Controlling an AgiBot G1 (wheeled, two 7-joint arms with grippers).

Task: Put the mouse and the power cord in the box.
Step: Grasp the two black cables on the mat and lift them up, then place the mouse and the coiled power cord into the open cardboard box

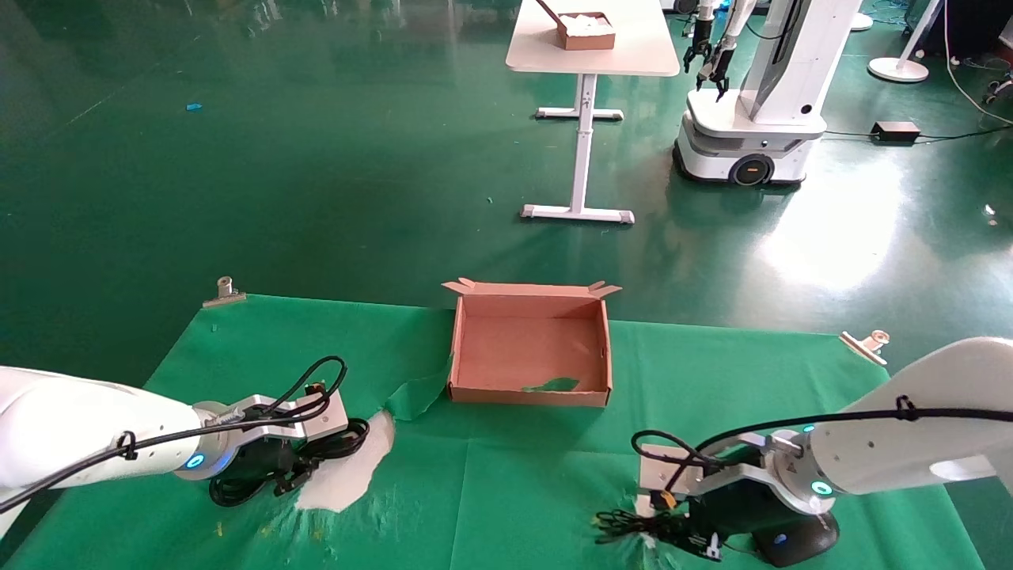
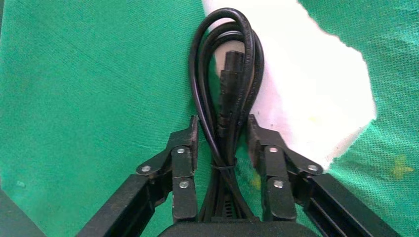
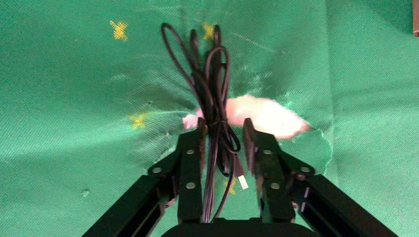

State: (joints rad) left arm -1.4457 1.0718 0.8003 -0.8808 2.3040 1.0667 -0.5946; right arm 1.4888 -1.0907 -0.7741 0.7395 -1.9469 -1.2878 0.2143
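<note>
The green-clothed table (image 1: 514, 475) carries everything, and the cardboard box (image 1: 529, 393) sits at its far middle, open-topped and holding neither item; both lie well apart from it.

The power cord (image 1: 237, 487) lies at the robot's left, partly on a torn patch of cloth where the white tabletop (image 1: 348, 475) shows. It is thick rubber cable in a loose bound coil, so it should be fairly heavy, springy and grippy. The sensible hold is at the bound waist, where the strands gather. The left gripper (image 2: 222, 143) straddles just that spot, its fingers (image 2: 184, 158) spread on either side, with a gap visible on each side of the cable.

The mouse (image 1: 795, 538) lies at the robot's near right, its black body mostly under the right arm. It should be light, hard and smooth, its shell likely to slip, while its thin cord (image 3: 212, 98) is limp and would snag or trail. The right gripper (image 3: 223, 143) stands over the tied part of that cord bundle, fingers apart and not yet pinching; lifted there, the mouse would probably dangle.
</note>
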